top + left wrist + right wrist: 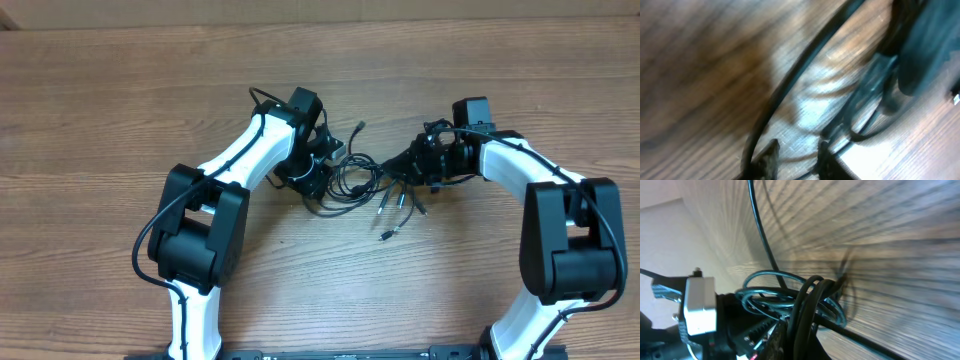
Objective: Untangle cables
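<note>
The cables (352, 182) lie as a knot of thin black loops on the wooden table, between my two grippers. Several silver-tipped plug ends (396, 208) fan out toward the front, and one plug (358, 127) points to the back. My left gripper (325, 170) is at the knot's left side. In the blurred left wrist view its jaws (797, 159) stand apart with bare wood between them, and a black cable (790, 85) runs just outside the left fingertip (769, 156). My right gripper (408, 165) is at the knot's right side, shut on a bundle of cables (812, 305).
The wooden table (120, 90) stretches well beyond the knot on every side. In the right wrist view the left gripper's body (700, 305) sits close behind the loops. Both arms' white links (235, 150) angle in from the front edge.
</note>
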You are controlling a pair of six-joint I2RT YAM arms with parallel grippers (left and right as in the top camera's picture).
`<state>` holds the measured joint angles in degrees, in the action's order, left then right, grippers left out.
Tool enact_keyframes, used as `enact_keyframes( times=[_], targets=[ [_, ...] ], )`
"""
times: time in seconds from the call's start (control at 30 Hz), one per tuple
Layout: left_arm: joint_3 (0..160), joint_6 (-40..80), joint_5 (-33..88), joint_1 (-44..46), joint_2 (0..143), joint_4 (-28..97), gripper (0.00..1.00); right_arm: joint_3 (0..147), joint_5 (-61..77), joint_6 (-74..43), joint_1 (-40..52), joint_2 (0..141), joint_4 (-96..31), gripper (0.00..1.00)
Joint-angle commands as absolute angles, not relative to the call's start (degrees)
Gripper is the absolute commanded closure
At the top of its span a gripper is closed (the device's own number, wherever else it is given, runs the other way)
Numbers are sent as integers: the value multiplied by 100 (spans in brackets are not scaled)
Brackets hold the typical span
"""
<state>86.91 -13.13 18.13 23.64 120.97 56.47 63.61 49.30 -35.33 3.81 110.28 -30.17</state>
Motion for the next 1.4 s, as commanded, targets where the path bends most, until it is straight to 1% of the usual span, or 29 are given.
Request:
enact_keyframes(
  times=[0.0, 0.07, 0.13, 0.2, 0.23, 0.4, 0.43, 0.57, 0.8, 0.9, 0.97, 1.07, 1.1, 1.13, 1.17, 1.2, 1.23, 1.37],
  targets=[
    [8635, -790, 1627, 2364, 11972, 5400, 62, 6375, 4976, -2718, 344, 11050, -3330, 96],
    [8635, -733, 1885, 2364, 11972, 5312, 55, 6375, 4945, -2644, 346, 11050, -3511, 96],
    [8635, -943, 2215, 2364, 11972, 5308, 49, 6375, 4936, -2646, 346, 11050, -3575, 96],
    [8635, -1138, 2523, 2298, 11972, 5323, 34, 6375, 4936, -2648, 346, 11050, -3573, 96],
    [8635, -1210, 2773, 2244, 11972, 5339, 32, 6375, 4936, -2648, 346, 11050, -3573, 96],
    [8641, -2117, 4521, 1855, 11968, 5599, 29, 6375, 4936, -2648, 346, 11050, -3575, 96],
    [8641, -2204, 4766, 1776, 11968, 5631, 27, 6375, 4936, -2648, 346, 11050, -3573, 96],
    [8641, -2646, 5605, 1570, 11968, 5739, 27, 6375, 4936, -2648, 346, 11050, -3570, 96],
    [8639, -2825, 5642, 1887, 11970, 5610, 25, 6375, 4939, -2648, 346, 11050, -3570, 96],
    [8637, -2375, 5245, 2154, 11974, 5306, 29, 6375, 4941, -2648, 346, 11050, -3577, 96],
    [8637, -1861, 4709, 2322, 11990, 5083, 30, 6375, 4941, -2648, 346, 11050, -3603, 96],
    [8637, -1310, 3970, 2552, 12033, 4849, 36, 6375, 4982, -2626, 346, 11050, -3660, 96],
    [8637, -1225, 3859, 2606, 12062, 4788, 42, 6375, 5057, -2539, 346, 11050, -3669, 96],
    [8635, -1146, 3776, 2668, 12068, 4737, 54, 6375, 5181, -2451, 346, 11050, -3671, 96],
    [8635, -1151, 3708, 2714, 12090, 4698, 82, 6375, 5275, -2373, 346, 11050, -3677, 96],
    [8635, -1149, 3638, 2753, 12090, 4681, 96, 6375, 5413, -2344, 346, 11050, -3688, 96],
    [8656, -1149, 3575, 2766, 12081, 4685, 96, 6377, 5468, -2344, 327, 11048, -3734, 96],
    [9577, -1070, 2862, 2530, 11703, 5721, 96, 6381, 5352, -1894, 139, 10943, -4119, 96]
  ],
)
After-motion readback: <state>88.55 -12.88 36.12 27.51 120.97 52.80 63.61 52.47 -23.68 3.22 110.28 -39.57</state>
